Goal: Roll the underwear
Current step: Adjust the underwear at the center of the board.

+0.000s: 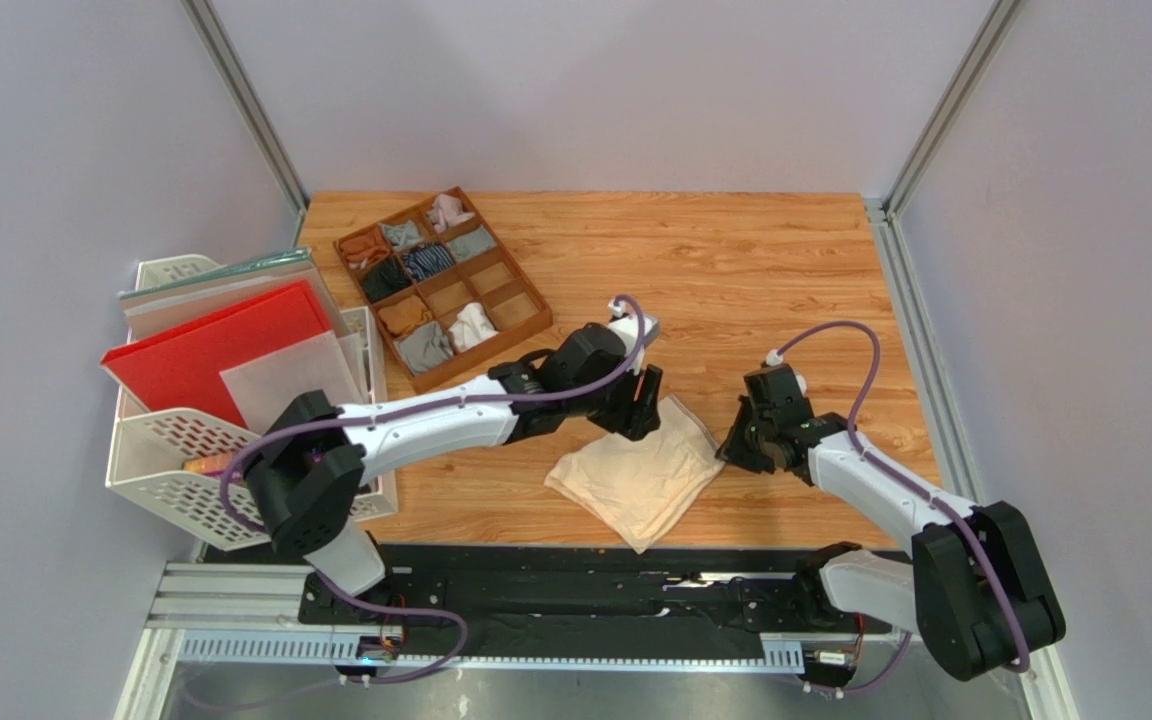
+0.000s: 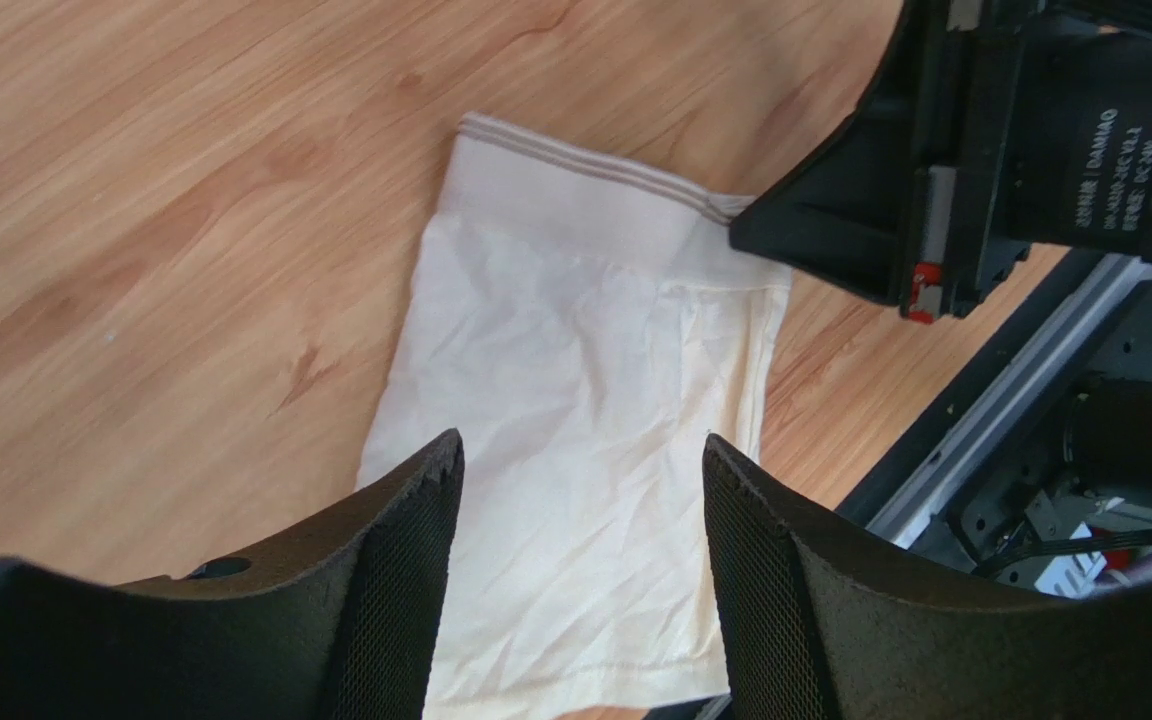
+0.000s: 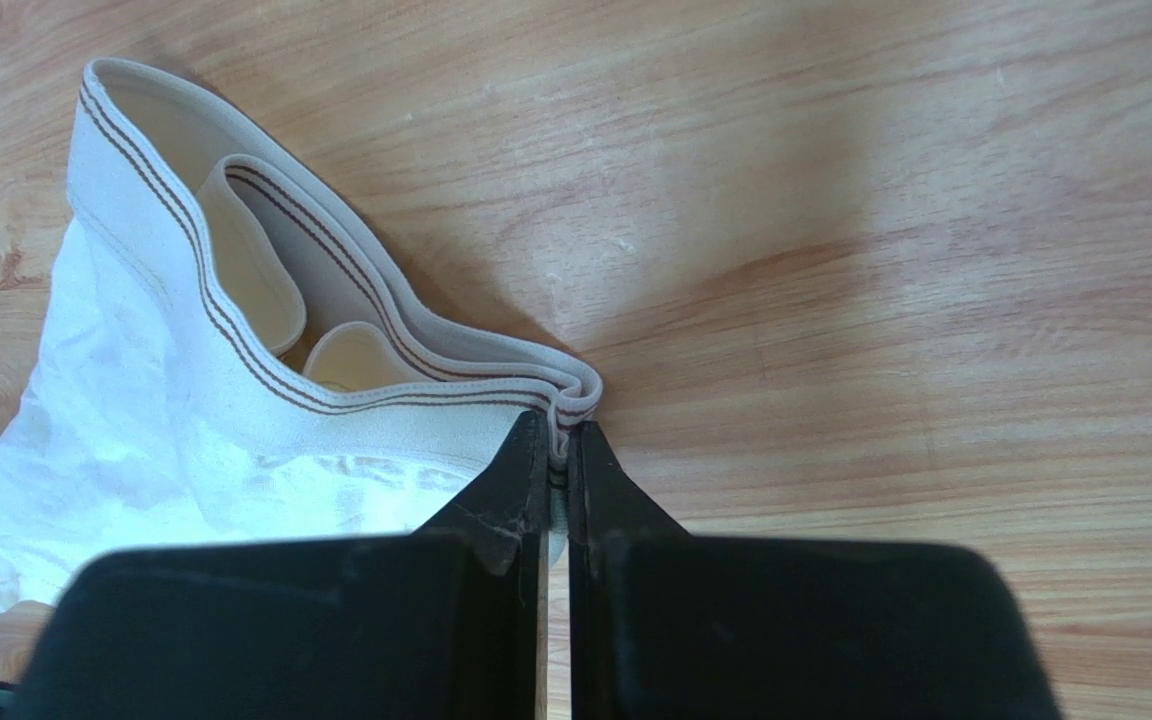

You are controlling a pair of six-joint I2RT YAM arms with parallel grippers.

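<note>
Underwear: you have one cream-beige pair of underwear [image 1: 636, 473] in play. It is thin, wrinkled cloth, lying mostly flat as a rough rectangle turned at an angle.
Where it lies: it is on the wooden tabletop [image 1: 778, 270], near the front edge between the two arms, with one corner toward each claw.
Waistband: the waistband [image 3: 327, 383] is a paler elastic strip with two thin brown lines running along it. In your right wrist view it gapes open in a loop and comes to a folded point at the fingertips.
Left claw: your left claw [image 1: 642, 408] hangs over the cloth with its fingers spread apart and nothing between them. Through the gap you see the underwear's body and, beyond it, the striped band.
Right claw: your right claw [image 3: 560, 428] is pressed together on the folded end of the waistband, with a sliver of pale cloth caught between the tips.
Writing: the black motor housing [image 2: 1108, 150] on your right arm carries white lettering that reads DAMIAO. The smaller line beside it is too fine to read. No lettering is legible on the underwear.
Elsewhere: a divided wooden tray [image 1: 485, 354] of small rolled garments sits at the back left, well apart from the underwear.
</note>
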